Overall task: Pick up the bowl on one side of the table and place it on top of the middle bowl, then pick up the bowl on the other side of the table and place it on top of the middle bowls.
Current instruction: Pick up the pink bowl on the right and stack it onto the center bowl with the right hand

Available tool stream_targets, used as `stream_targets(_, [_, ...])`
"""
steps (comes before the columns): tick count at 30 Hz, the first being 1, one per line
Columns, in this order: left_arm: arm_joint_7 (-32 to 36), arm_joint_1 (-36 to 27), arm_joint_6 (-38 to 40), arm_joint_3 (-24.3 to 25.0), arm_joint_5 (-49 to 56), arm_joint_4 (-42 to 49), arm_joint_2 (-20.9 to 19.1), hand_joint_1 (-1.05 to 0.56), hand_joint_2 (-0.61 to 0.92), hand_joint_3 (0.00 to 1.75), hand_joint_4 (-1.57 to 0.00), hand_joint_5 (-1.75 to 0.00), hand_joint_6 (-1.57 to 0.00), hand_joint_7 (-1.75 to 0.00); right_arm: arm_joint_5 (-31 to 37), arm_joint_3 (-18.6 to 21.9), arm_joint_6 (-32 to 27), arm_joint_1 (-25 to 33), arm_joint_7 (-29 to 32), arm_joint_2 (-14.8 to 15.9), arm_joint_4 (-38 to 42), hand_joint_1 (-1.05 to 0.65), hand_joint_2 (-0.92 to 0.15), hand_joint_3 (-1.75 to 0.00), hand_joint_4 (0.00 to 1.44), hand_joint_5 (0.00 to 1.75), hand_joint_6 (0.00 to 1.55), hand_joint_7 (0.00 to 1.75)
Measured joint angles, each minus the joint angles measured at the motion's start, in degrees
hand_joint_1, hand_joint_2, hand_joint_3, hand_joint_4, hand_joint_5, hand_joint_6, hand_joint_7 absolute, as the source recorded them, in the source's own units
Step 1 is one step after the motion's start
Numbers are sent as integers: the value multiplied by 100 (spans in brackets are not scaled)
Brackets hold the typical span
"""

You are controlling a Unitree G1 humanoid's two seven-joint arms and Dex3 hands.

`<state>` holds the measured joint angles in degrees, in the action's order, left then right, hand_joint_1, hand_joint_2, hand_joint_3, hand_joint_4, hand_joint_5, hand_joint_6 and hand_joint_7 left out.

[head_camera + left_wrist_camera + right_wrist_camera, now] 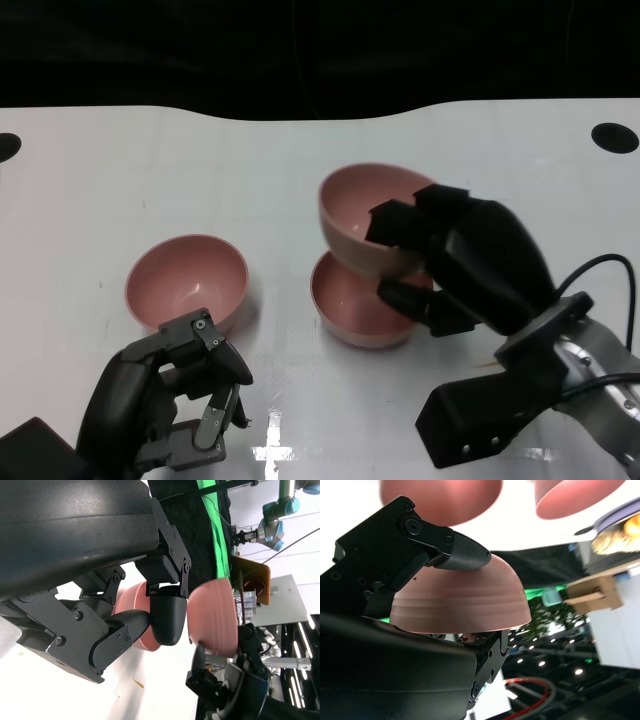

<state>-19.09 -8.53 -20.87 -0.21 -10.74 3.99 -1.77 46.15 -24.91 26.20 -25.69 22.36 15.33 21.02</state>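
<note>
Pink bowl [372, 225] is held in the right hand [470, 262], fingers over the right rim and under the wall, tilted with its opening toward the far-left. It hangs right above the middle bowl [358, 300] on the white table [100, 170], slightly toward the far side of it; can't tell if the two touch. Judging from this, the coming move is a short drop down and a bit toward the robot, levelling the tilt so it nests. Third bowl [187, 283] sits on the left side of the table, well apart from the stack, just beyond the left hand [170, 395], so the left hand is the nearer one for it. Left hand holds nothing, fingers loosely curled with a gap between them. Risk: a tilted release could leave the bowl crooked.
</note>
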Motion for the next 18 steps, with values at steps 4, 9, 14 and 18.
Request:
stream_targets(4, [1,-13,0,-5,0,-10,6,-18,46,119,-82,-163,-81,-135,32,-130,117,-59,63,-93,366,-10,-29,-130,98,175,80,163])
stream_targets(9, [3,-49,-1,-37,13,-32,28,-17,47,119,-82,-162,-81,-136,156,-312,189,-148,161,-132,801,-8,-28,-127,98,175,79,166])
stream_targets(14, [7,-93,-1,-67,19,-48,43,-17,46,120,-83,-161,-80,-137,275,-467,251,-270,331,-151,1166,-7,-27,-125,99,175,81,162])
stream_targets(18, [37,-119,-1,-115,25,-139,53,-18,45,121,-84,-161,-80,-138,349,-531,253,-332,370,-155,1399,-10,-34,-116,95,157,85,133])
